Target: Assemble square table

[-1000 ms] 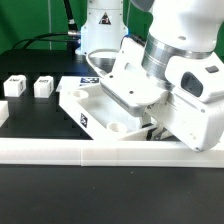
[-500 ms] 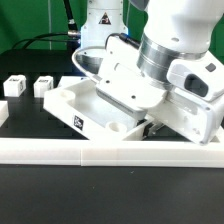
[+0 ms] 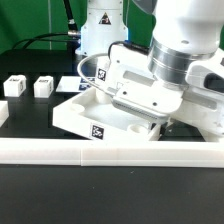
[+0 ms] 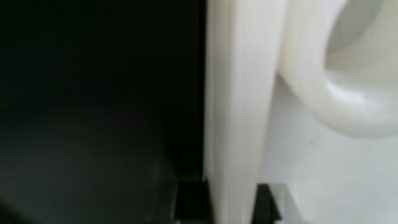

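Here the fingers [image 4: 270, 204] pinch the raised rim of the big white plastic square tabletop [image 3: 95, 112], which sits skewed beside the long white border rail [image 3: 60, 152] at the table [image 3: 30, 125] edge. That thin-wall grip could slip and twist it.

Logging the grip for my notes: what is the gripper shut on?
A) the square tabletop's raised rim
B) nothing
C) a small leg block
A: the wrist view shows the square tabletop with its raised rim clamped in the gripper, beside a round corner hole.
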Robot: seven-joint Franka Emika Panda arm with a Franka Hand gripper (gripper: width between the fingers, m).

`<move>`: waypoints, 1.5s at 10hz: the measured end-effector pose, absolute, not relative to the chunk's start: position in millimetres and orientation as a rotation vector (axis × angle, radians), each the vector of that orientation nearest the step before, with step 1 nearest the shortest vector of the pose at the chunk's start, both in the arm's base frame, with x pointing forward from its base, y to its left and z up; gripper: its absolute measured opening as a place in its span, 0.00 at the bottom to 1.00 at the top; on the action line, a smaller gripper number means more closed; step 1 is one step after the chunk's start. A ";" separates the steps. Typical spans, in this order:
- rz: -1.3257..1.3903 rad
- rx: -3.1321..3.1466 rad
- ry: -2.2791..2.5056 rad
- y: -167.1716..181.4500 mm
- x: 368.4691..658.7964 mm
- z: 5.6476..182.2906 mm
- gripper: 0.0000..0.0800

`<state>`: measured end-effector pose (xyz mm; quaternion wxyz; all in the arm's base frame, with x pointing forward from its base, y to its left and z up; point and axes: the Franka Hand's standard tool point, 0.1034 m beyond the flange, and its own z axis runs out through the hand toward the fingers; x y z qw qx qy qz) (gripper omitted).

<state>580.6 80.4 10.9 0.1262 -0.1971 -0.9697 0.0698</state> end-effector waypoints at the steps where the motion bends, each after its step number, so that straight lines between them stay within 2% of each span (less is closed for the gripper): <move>1: 0.196 -0.471 -2.822 92.8 579.4 12.8 0.07; 3: 0.167 -0.334 -2.825 113.0 577.9 11.6 0.07; 12: 0.075 -0.205 -2.835 104.7 578.1 8.7 0.07; 15: 0.077 -0.184 -2.812 116.8 574.9 10.0 0.07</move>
